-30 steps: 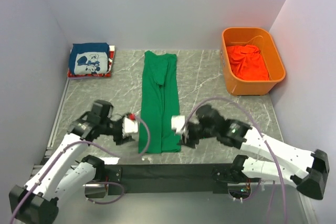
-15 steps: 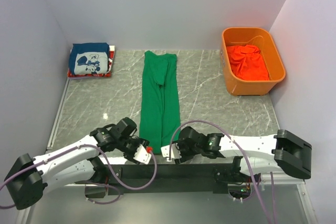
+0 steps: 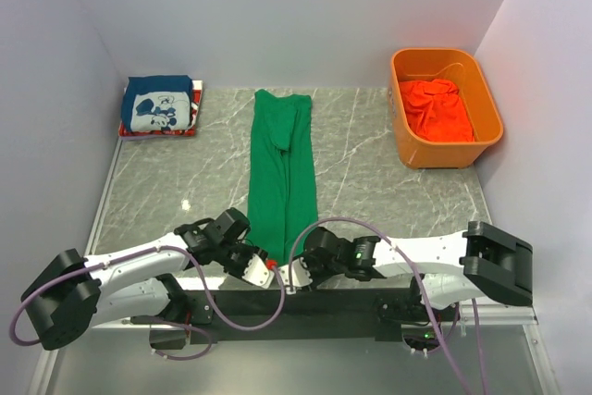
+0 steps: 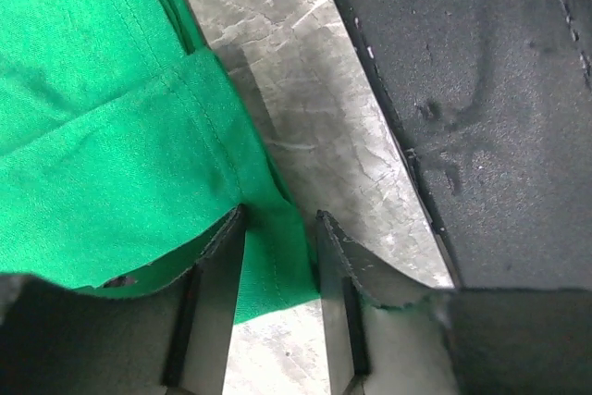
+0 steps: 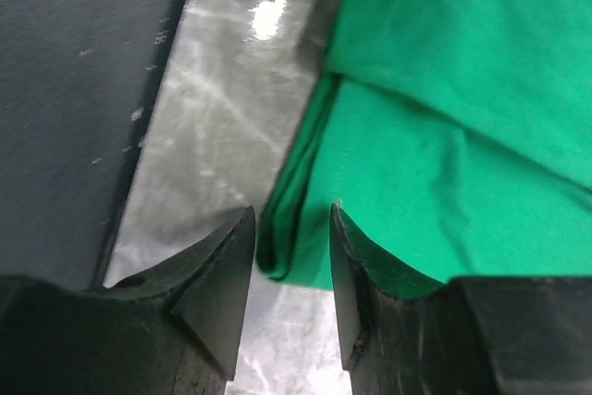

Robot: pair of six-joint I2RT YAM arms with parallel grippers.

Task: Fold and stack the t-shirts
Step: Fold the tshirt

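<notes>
The green t-shirt [image 3: 282, 173] lies as a long narrow folded strip down the middle of the table. My left gripper [image 3: 263, 266] is at its near left corner; in the left wrist view the gripper [image 4: 282, 215] is open with the green corner [image 4: 268, 256] between the fingers. My right gripper [image 3: 294, 271] is at the near right corner; in the right wrist view the gripper [image 5: 292, 210] is open astride the folded green edge [image 5: 287, 238]. The dark blue cartoon tee [image 3: 158, 105] lies folded on a red tee [image 3: 159, 131] at back left.
An orange plastic bin [image 3: 448, 156] at back right holds a crumpled orange-red t-shirt [image 3: 435, 108]. A black strip [image 3: 305, 302] runs along the table's near edge just in front of both grippers. Walls close in on left, back and right.
Both grippers have come down to the green strip's near hem corners, and now straddle the cloth. The shirts have not moved.
</notes>
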